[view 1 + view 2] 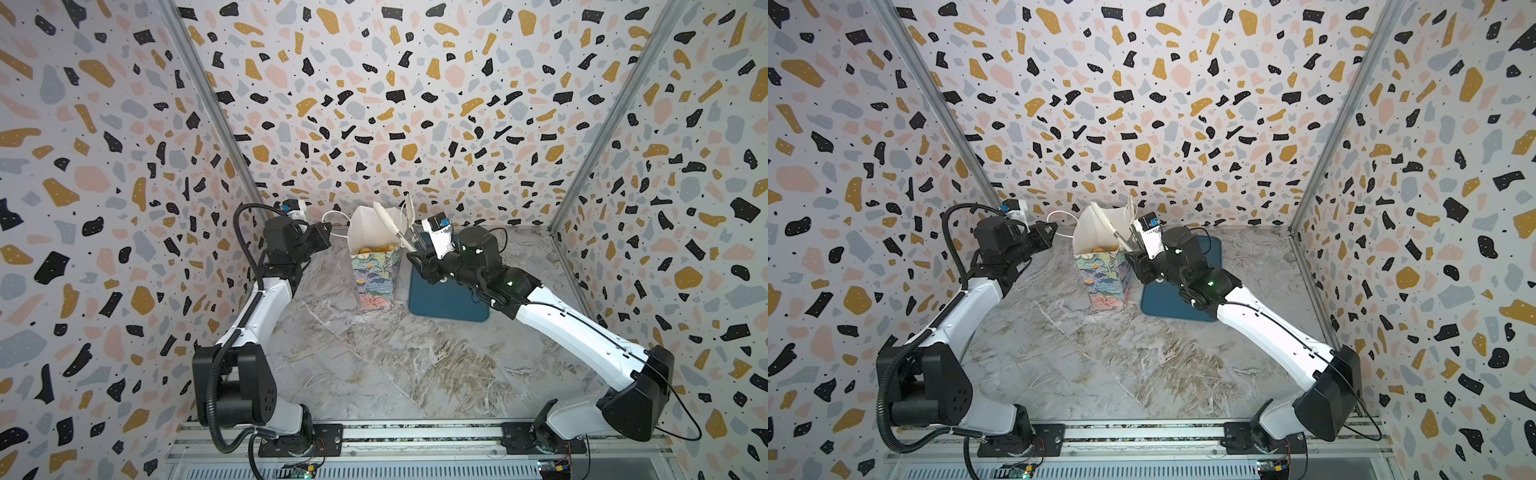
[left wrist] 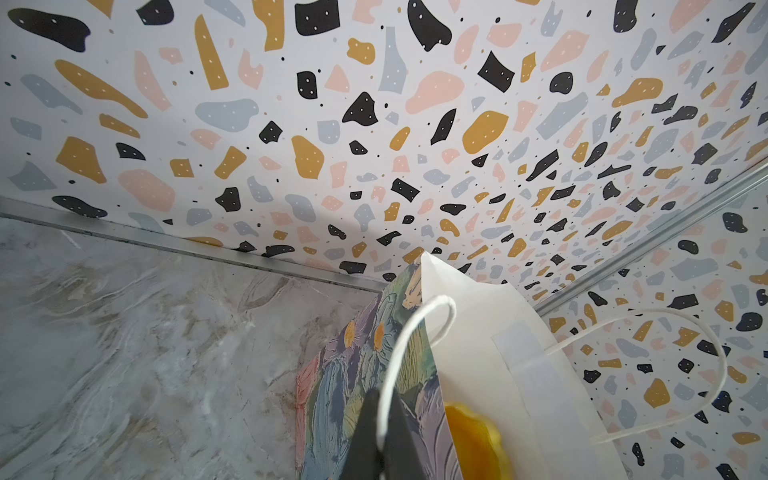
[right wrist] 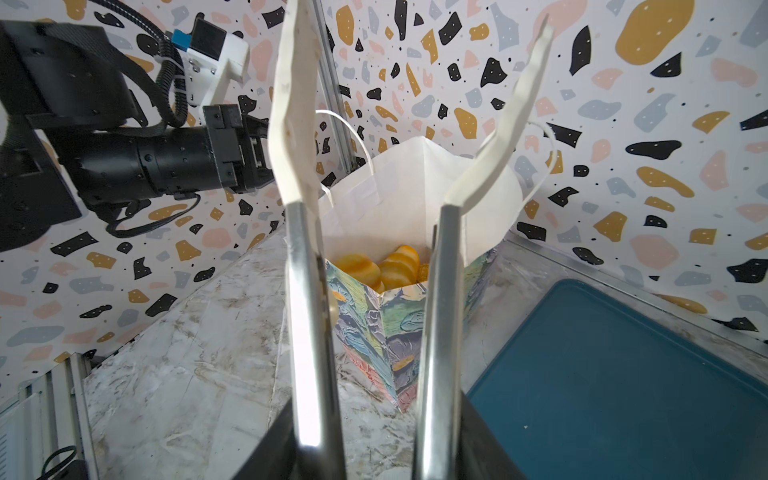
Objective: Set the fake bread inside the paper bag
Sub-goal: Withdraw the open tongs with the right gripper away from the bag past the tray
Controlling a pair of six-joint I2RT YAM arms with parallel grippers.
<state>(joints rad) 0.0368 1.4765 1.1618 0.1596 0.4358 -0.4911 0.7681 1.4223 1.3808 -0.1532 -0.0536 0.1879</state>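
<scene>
The paper bag stands upright at the back of the table, floral outside and white inside. Golden fake bread lies inside it, also seen as an orange blur. My left gripper is shut on the bag's white cord handle, at the bag's left side. My right gripper holds metal tongs. Their white tips stand apart over the bag's mouth with nothing between them.
A flat dark-blue tray lies right of the bag, under my right arm, with nothing showing on it. The bag's second cord handle hangs loose. The patterned back wall is close behind the bag.
</scene>
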